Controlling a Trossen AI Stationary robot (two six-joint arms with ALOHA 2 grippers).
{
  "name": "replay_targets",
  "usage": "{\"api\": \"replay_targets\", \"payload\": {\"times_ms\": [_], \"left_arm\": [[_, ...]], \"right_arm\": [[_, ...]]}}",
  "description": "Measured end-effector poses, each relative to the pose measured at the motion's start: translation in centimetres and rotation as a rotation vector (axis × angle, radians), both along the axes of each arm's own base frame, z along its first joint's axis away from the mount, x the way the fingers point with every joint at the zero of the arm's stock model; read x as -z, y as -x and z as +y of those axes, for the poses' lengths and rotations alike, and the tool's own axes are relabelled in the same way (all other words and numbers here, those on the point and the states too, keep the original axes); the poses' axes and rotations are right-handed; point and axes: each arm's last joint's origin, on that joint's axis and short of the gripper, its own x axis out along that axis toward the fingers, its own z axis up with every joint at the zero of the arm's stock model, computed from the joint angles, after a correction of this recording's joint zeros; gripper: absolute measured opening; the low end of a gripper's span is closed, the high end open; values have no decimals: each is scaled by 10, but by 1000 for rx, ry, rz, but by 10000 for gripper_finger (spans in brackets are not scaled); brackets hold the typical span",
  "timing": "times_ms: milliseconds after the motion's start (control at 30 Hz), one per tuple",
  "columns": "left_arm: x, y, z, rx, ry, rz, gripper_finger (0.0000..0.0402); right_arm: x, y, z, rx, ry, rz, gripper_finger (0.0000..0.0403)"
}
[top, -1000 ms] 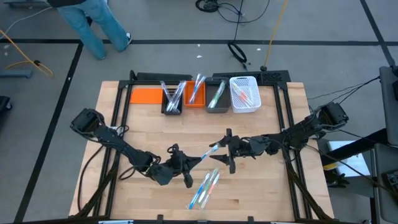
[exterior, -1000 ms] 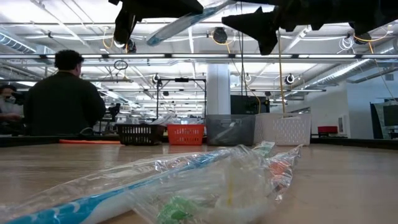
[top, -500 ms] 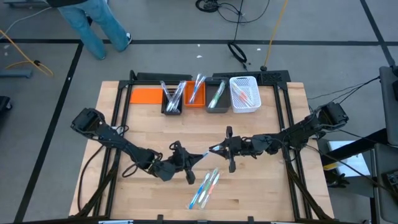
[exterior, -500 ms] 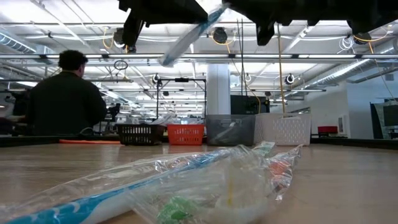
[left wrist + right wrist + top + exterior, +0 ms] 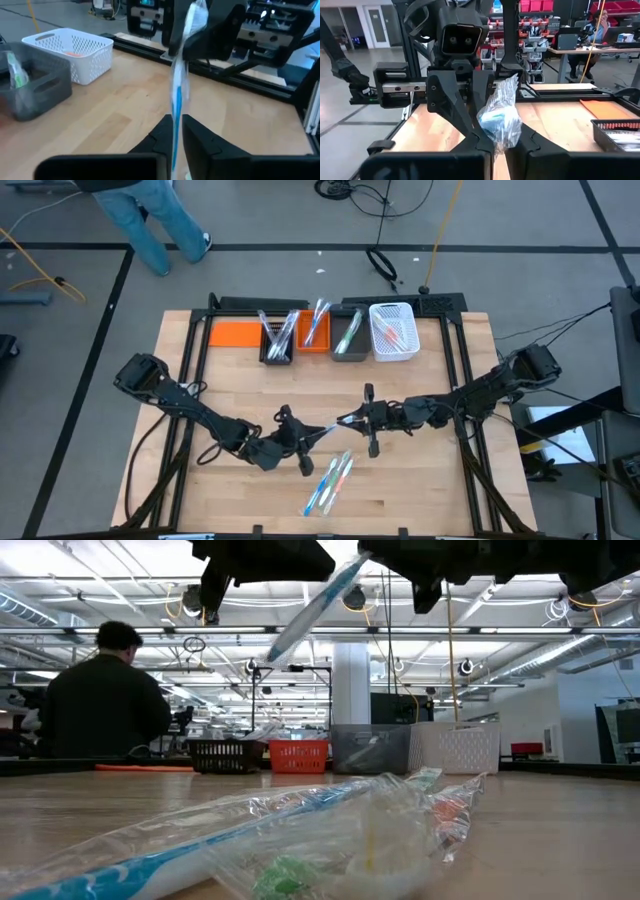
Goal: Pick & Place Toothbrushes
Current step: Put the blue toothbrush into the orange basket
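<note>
Nearest you on the bench [image 5: 420, 500], a small heap of wrapped toothbrushes [image 5: 330, 482] lies loose on the wood; in the low view they fill the foreground, crinkled clear wrappers [image 5: 330, 830] over blue, green and orange handles.

Just beyond that heap, above the bench's middle, your two claws meet on one wrapped blue toothbrush [image 5: 332, 429], held in the air between them. The right claw [image 5: 358, 419] is clenched on one end: its wrist view shows the bunched wrapper and the blue brush end [image 5: 499, 122] squeezed between its fingers. The left claw [image 5: 303, 442] has the other end of the handle [image 5: 175, 132] between its fingers, which stand close on either side of it; you cannot tell whether they are pressing it. From the low view the brush [image 5: 312, 610] hangs tilted, high over the wood.

Farther back, a row of bins sits along the far edge: an orange tray [image 5: 236, 334], a black bin [image 5: 277, 354], a small orange bin [image 5: 316, 343], a grey bin [image 5: 349, 353] and a white basket [image 5: 394, 352], all but the tray holding toothbrushes.

Beyond the bench a person [image 5: 100, 695] in a dark top faces away.
</note>
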Motion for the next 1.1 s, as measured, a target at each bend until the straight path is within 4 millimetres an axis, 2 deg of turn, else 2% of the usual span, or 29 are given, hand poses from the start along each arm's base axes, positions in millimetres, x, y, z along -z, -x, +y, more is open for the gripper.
{"api": "replay_targets", "payload": {"times_ms": [300,467,733,867,1100], "left_arm": [[4,1,1,5,4,40,101],[4,-2,8,-19,13,37,122],[5,-11,28,-49,17,49,134],[5,-14,37,-45,-16,70,134],[5,-18,47,-47,-24,82,134]], "right_arm": [[-31,25,-13,77,26,20,11],[-41,35,-19,127,82,55,11],[-64,18,-18,132,177,267,11],[-81,10,-16,124,226,271,11],[-88,4,-14,82,316,313,11]]}}
